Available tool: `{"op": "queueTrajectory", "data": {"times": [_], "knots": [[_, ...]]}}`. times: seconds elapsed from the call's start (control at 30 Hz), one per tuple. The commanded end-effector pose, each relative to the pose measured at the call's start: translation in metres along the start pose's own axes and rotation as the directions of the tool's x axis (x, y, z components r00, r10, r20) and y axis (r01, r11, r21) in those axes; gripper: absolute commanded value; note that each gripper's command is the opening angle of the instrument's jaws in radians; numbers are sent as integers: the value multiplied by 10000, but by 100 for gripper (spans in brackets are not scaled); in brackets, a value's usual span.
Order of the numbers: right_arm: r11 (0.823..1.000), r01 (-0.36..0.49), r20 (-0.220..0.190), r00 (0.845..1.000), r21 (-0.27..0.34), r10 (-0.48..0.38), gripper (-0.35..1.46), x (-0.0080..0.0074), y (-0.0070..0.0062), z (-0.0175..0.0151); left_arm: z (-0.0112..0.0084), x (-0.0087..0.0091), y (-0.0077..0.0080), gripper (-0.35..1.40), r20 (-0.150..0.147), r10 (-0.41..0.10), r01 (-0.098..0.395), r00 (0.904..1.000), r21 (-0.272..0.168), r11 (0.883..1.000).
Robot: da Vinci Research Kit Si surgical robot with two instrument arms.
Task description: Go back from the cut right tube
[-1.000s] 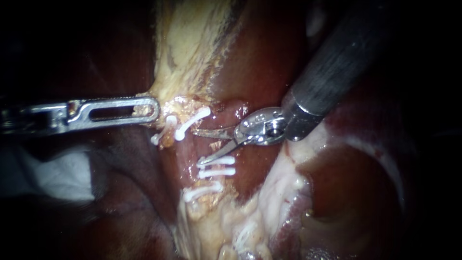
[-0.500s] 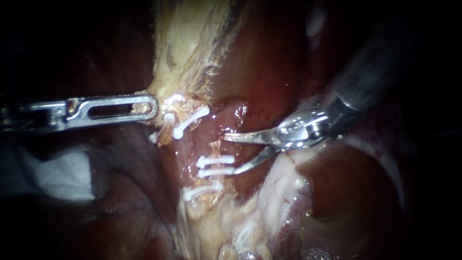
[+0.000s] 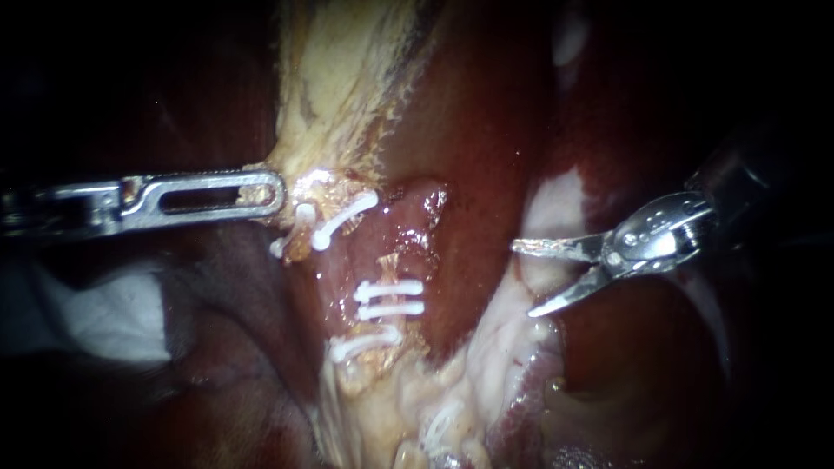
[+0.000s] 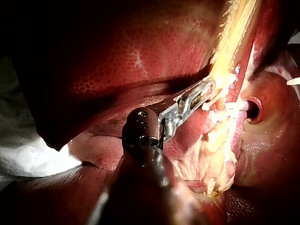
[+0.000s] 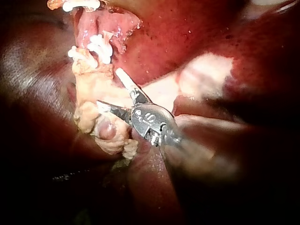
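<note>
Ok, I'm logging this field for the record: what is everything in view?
clips: five, white, two by the left instrument's tip, three stacked below them
pale yellow tissue: one strand, running up from the clips
liver: one, dark red, around it all
cloth: one, white, below the left instrument's shaft
left instrument: one, silver, jaws shut on the pale yellow tissue
right instrument: one, silver, jaws open, clear of the clips

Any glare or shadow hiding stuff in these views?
Endoscope view: right instrument hinge glares, shaft lost in shadow. Left wrist view: yellow tissue beside the left instrument is washed out. Right wrist view: clips glare, surroundings dark.
</note>
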Motion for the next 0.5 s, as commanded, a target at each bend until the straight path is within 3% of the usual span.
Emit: {"op": "queueTrajectory", "data": {"times": [0.03,0.23,0.5], "knots": [[10000,-19,-93,10000,-33,18,143,3,0,-1,2,0,0,-35,2,1,-1,10000,-9,10000],[10000,-49,-109,9999,-72,48,143,8,-2,-2,17,3,5,-35,61,25,-25,10000,-63,10000],[9999,-65,-130,9999,-98,64,143,9,-2,-1,66,13,24,-35,118,133,-132,9998,-64,9999]]}}
